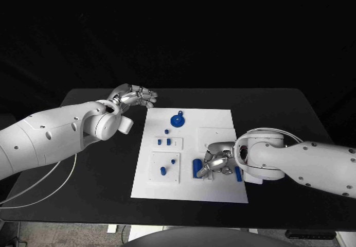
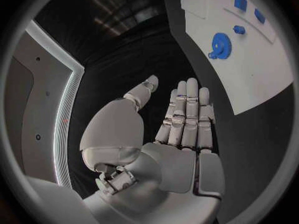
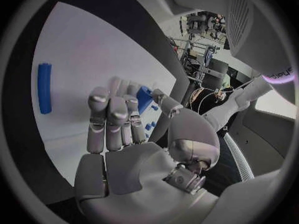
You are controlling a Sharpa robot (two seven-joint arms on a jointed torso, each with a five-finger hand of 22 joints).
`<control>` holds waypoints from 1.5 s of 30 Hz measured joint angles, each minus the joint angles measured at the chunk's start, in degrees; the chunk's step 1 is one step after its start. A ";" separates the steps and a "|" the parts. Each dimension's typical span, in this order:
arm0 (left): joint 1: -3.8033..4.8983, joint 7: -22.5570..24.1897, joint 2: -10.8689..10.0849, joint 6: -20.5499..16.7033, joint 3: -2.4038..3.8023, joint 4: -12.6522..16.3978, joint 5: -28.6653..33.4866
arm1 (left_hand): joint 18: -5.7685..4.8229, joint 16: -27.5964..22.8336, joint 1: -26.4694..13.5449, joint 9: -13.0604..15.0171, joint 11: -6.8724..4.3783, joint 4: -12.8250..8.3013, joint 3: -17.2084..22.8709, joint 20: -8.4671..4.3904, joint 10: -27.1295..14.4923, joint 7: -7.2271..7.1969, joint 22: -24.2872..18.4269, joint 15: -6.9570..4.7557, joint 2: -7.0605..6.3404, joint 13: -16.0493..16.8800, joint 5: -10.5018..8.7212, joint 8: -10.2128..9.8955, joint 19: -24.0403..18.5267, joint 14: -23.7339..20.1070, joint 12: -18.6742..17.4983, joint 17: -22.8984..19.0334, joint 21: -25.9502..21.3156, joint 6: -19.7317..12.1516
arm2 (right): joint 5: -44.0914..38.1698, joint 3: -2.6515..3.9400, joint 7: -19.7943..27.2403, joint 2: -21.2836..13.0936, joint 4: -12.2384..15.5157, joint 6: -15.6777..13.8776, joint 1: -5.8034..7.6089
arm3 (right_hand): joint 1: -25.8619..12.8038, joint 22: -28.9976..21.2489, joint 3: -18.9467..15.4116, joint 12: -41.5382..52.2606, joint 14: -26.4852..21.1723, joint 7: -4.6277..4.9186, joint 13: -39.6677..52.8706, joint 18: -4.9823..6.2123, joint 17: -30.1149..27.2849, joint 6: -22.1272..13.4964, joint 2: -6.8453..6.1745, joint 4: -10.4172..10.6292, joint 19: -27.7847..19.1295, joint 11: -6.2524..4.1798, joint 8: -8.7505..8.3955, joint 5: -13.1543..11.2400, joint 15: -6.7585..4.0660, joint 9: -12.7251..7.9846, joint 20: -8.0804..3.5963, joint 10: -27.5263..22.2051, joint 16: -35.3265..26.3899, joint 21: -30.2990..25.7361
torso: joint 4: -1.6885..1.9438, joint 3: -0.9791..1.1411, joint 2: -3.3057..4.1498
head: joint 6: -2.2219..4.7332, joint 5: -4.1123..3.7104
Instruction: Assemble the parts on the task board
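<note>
The white task board lies in the middle of the black table. A blue gear stands near its far edge, and small blue parts sit in its left plates. My right hand is low over the board's near right part, fingers bent down beside a blue bar. In the right wrist view that bar shows between the fingers and thumb of the right hand; whether they grip it is unclear. My left hand hovers off the board's far left corner, fingers straight, holding nothing.
A second blue bar lies on the board by my right wrist, seen also as the blue bar. The left wrist view shows my left hand, the gear and small parts. Bare black table surrounds the board.
</note>
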 measured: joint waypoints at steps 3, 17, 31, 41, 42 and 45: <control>0.00 -0.02 -0.02 0.02 0.00 -0.01 0.00 | 0.00 0.00 0.00 0.00 0.00 0.00 0.00 0.00 0.00 0.00 0.00 0.00 0.00 0.00 0.00 0.00 0.00 0.00 0.00 0.00 0.00 0.00 | -0.03 0.05 -0.13 0.08 -0.13 0.11 0.02 | 0.07 0.00 0.45 0.00 0.00 -0.01 0.05 0.06 0.00 0.01 -1.03 -0.34 0.00 0.00 0.02 0.00 0.00 0.10 0.00 0.00 0.00 0.00 | 0.01 0.00 0.00 | -0.04 -0.01; 0.00 -0.13 -0.03 0.23 -0.01 -0.02 -0.02 | 0.00 -0.22 0.00 0.00 0.00 0.00 0.00 0.00 0.00 0.00 0.04 0.00 0.00 -0.01 0.00 0.00 0.00 0.00 0.00 0.05 0.00 0.00 | -0.17 0.15 -0.65 0.50 -0.39 0.91 0.10 | -0.83 0.00 -2.33 0.00 0.00 -0.11 0.11 0.31 -0.01 0.09 -5.43 -3.31 0.00 0.00 0.06 0.01 0.00 0.24 0.00 0.00 0.01 0.22 | 0.00 0.01 -0.01 | -0.34 -0.05; 0.00 -0.18 -0.06 0.39 -0.02 -0.01 -0.02 | 0.00 -0.22 0.00 0.00 0.00 0.13 -0.14 0.00 0.00 0.00 0.10 0.00 0.00 0.04 0.00 0.00 0.00 0.00 0.00 0.18 0.00 0.00 | -0.32 0.17 -0.92 0.43 -0.40 1.09 0.10 | -2.10 0.00 -9.77 -0.22 0.00 -0.22 0.19 0.52 0.06 0.19 -2.61 -8.27 -0.31 0.00 0.34 0.01 0.01 0.77 -0.11 0.00 0.01 0.22 | -0.01 0.04 -0.01 | -0.38 -0.03; 0.00 -0.21 -0.06 0.43 -0.03 -0.04 -0.02 | 0.00 -0.22 0.00 0.00 0.00 0.14 -0.14 0.00 0.00 0.00 0.09 0.00 0.00 0.03 0.00 0.00 0.00 0.00 0.00 0.20 0.00 0.00 | -0.60 0.07 -1.01 -0.94 -0.08 0.46 0.04 | -1.69 0.00 -9.53 -0.22 0.00 -0.15 0.18 0.53 0.06 -0.02 -1.74 -8.52 -0.33 0.00 -0.51 0.01 0.01 0.17 -0.09 0.00 -0.22 0.22 | -0.01 0.02 -0.01 | -0.38 -0.05; 0.00 -0.21 -0.06 0.43 -0.03 -0.04 -0.02 | 0.00 -0.22 0.00 0.00 0.00 0.13 -0.14 0.00 0.00 0.00 0.09 0.00 0.00 0.03 0.00 0.00 0.00 0.00 0.00 0.20 0.00 0.00 | -0.59 0.05 -1.00 -1.04 -0.05 0.40 0.03 | -1.85 0.00 -9.53 -0.22 -0.01 -0.15 0.18 0.53 0.06 -0.07 -1.90 -8.52 -0.34 0.00 -0.48 0.01 0.01 0.21 -0.08 0.00 -0.22 0.22 | -0.01 0.02 -0.01 | -0.37 -0.05; 0.00 -0.21 -0.06 0.43 -0.04 -0.05 -0.02 | 0.00 -0.22 0.00 0.00 0.00 0.13 -0.14 0.00 0.00 0.00 0.09 0.00 0.00 0.03 0.00 0.00 0.00 0.00 0.00 0.25 0.00 0.00 | -0.12 0.07 -0.57 -2.03 0.62 -0.40 -0.03 | -2.32 0.00 -9.53 -0.43 -0.01 -0.11 0.18 0.54 0.05 -0.13 -2.58 -8.52 -0.41 0.00 -0.39 0.01 0.01 0.53 -0.02 0.00 -0.22 0.22 | -0.01 0.02 -0.01 | -0.23 -0.08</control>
